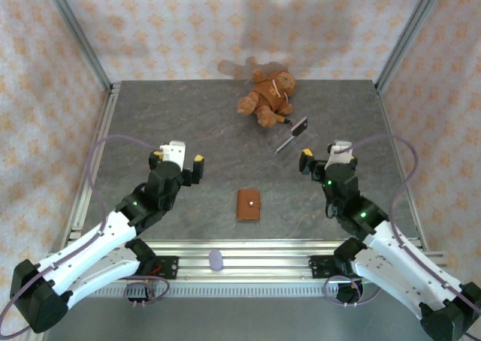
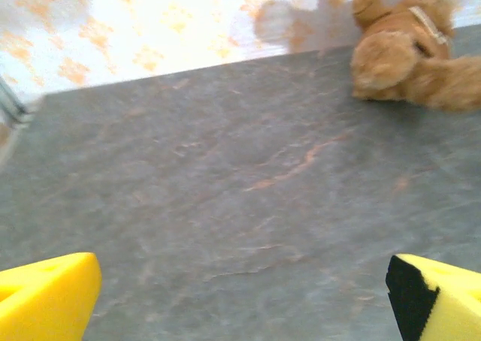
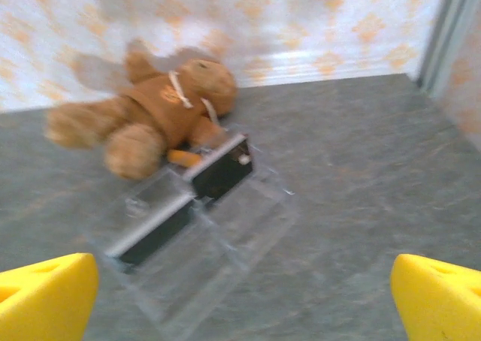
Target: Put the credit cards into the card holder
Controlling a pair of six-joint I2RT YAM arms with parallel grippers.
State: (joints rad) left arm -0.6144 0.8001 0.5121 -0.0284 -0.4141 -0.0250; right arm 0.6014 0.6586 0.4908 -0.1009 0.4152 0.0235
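A brown leather card holder [image 1: 249, 204] lies closed on the grey table, near the front and midway between the two arms. Two dark credit cards [image 3: 222, 168] [image 1: 299, 126] stand in a clear tiered acrylic stand [image 3: 225, 243] [image 1: 289, 138], just in front of the teddy bear. My left gripper [image 1: 177, 161] [image 2: 240, 296] is open over bare table, left of the card holder, with nothing between its yellow fingertips [image 2: 45, 300]. My right gripper [image 1: 329, 157] [image 3: 244, 296] is open too. It faces the stand from the near right and holds nothing.
A brown teddy bear [image 1: 267, 97] [image 2: 409, 52] [image 3: 150, 119] lies at the back middle, touching the stand. Patterned walls with metal posts close the table on three sides. A small purple object [image 1: 216, 260] sits on the front rail between the arm bases.
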